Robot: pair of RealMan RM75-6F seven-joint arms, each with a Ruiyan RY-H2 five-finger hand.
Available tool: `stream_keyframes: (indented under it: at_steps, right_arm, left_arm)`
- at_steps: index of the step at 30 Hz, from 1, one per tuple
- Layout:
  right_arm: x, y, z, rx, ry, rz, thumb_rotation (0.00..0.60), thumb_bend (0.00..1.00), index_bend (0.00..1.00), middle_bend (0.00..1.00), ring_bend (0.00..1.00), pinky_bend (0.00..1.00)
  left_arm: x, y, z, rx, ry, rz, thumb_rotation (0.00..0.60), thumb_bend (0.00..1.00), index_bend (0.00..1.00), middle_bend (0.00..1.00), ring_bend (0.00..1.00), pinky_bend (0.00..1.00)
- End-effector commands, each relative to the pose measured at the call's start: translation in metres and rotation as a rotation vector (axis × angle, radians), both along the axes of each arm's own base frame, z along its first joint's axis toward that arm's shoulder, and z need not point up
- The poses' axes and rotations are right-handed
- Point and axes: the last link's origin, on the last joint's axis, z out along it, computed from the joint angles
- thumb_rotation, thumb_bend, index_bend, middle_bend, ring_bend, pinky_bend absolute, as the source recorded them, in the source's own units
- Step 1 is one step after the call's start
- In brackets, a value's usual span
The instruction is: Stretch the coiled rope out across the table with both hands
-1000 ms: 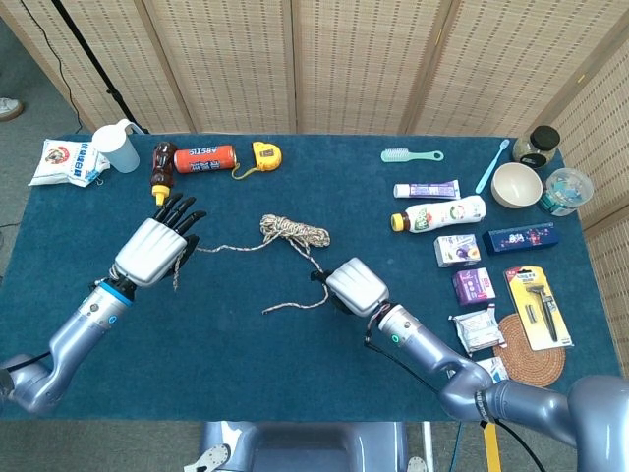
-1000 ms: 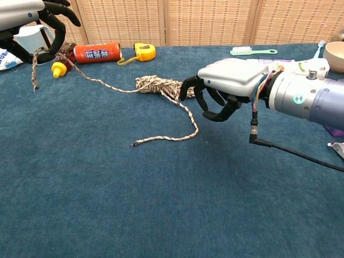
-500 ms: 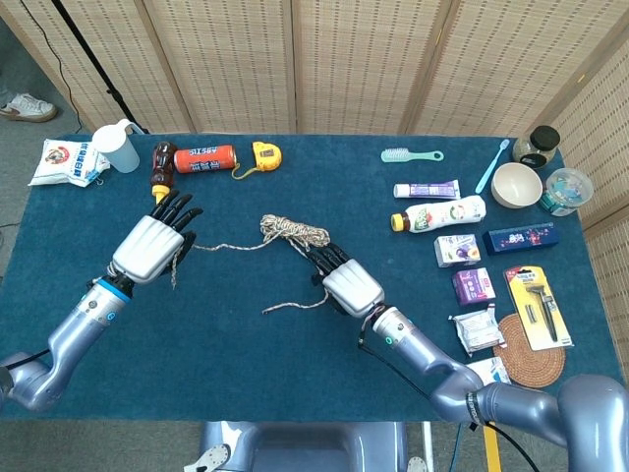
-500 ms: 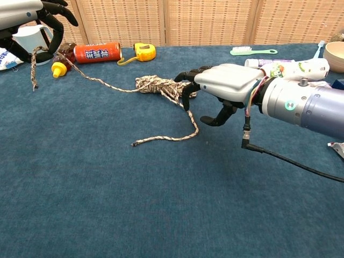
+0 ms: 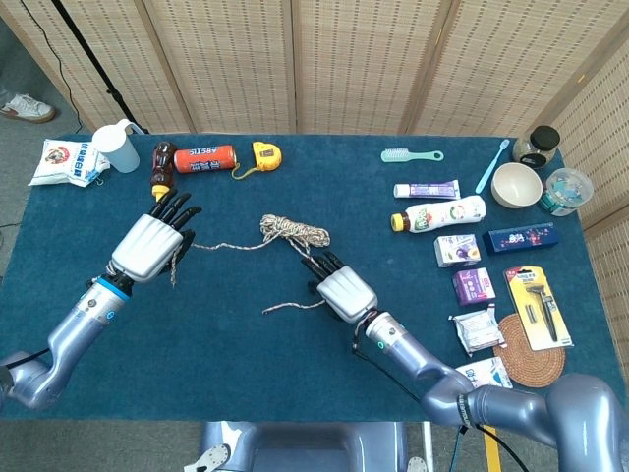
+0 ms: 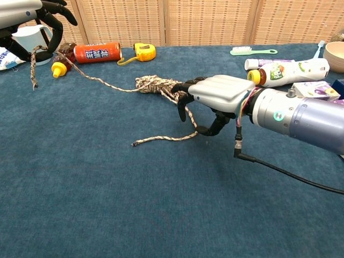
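Rope [image 5: 291,232] end held by left hand [image 5: 149,246] as anchor; right hand [image 5: 343,292] fingers [image 6: 183,91] spread over strand beside coil, nothing gripped yet.

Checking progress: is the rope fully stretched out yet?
No. The rope still has a coiled bundle mid-table; only its two ends trail out.

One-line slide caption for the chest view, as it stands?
Left hand holds one rope end raised; right hand reaches over the strand beside the coil.

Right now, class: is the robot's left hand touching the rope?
Touching. In the chest view the rope rises off the table and drapes over the left hand, its frayed end dangling below the fingers.
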Motion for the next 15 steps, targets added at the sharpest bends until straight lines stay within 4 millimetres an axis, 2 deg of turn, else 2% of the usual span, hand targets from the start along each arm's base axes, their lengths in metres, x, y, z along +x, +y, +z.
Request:
stream_keyframes:
  at_steps: [1, 15]
  right_arm:
    - [0.000, -0.001, -0.003, -0.009, 0.000, -0.003, 0.600, 0.44, 0.38, 0.05, 0.00, 0.00]
    - [-0.009, -0.005, -0.020, -0.016, 0.031, -0.017, 0.600, 0.44, 0.45, 0.10, 0.00, 0.00]
  left_arm:
    - [0.000, 0.000, 0.001, 0.001, 0.000, 0.000, 0.600, 0.46, 0.77, 0.20, 0.00, 0.00]
    - [-0.005, 0.000, 0.004, 0.006, 0.002, 0.011, 0.600, 0.46, 0.77, 0.20, 0.00, 0.00]
